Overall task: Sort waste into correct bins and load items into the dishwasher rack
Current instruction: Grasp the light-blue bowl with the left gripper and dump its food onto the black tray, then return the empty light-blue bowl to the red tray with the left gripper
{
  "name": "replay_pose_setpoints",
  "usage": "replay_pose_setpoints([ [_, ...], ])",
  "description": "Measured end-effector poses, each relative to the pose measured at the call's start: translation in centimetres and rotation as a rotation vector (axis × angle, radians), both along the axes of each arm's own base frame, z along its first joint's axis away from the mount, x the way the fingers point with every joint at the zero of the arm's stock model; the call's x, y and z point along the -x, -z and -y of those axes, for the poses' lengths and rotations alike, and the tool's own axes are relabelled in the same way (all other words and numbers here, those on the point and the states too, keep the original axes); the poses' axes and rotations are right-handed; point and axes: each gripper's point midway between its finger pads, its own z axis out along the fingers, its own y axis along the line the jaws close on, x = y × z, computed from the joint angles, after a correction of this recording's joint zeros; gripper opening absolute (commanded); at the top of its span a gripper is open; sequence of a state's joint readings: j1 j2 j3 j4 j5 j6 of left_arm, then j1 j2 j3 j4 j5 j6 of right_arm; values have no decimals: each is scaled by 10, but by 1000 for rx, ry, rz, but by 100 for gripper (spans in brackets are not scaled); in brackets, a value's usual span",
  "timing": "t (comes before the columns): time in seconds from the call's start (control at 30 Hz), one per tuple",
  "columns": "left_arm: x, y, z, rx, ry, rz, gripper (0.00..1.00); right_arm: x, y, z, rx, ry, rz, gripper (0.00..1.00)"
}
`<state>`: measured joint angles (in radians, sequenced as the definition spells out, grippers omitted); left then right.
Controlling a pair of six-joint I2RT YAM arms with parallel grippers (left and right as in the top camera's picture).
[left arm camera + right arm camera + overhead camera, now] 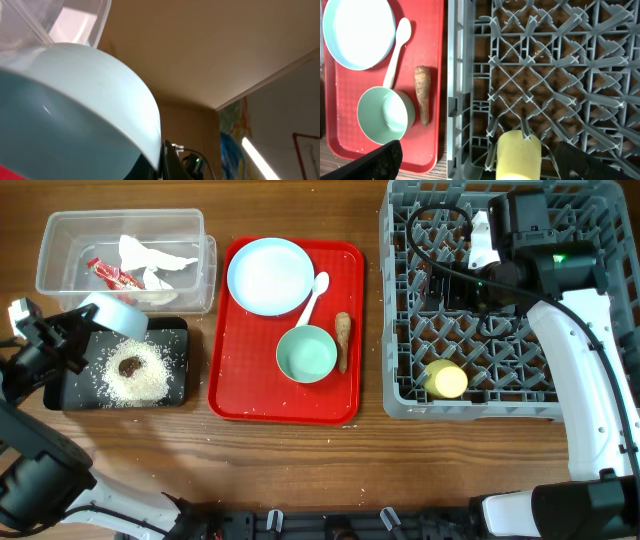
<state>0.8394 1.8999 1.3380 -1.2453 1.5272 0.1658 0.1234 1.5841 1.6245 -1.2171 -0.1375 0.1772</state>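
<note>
Over the black tray (176,386), the left pincer (85,332) grips the tipped pale blue bowl (118,315). Tilt it steeper so nothing clings inside. The right pincer (479,150) gapes wide, empty.

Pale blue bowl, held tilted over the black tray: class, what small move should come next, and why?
Probably level the pale blue bowl and lift it off the black tray: the rice crumbs and dark lump already lie there, so tipping seems finished.

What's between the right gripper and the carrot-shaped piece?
Nothing covers the carrot-shaped piece. The right gripper, open, hangs over the rack; only its left wall and the red tray's rim lie between. The green bowl sits close beyond it.
</note>
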Motion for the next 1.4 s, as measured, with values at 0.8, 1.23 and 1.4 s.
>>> replay_pose_setpoints([
  [0.8,50,159,277,-1302,811,-498,54,-3,-1,0,-2,0,16,99],
  [1.23,-34,72,299,-1362,634,-222,64,-7,-3,-1,-5,-1,30,99],
  [1.4,-61,86,301,-1440,623,-127,66,-10,-4,-2,-10,-2,43,99],
])
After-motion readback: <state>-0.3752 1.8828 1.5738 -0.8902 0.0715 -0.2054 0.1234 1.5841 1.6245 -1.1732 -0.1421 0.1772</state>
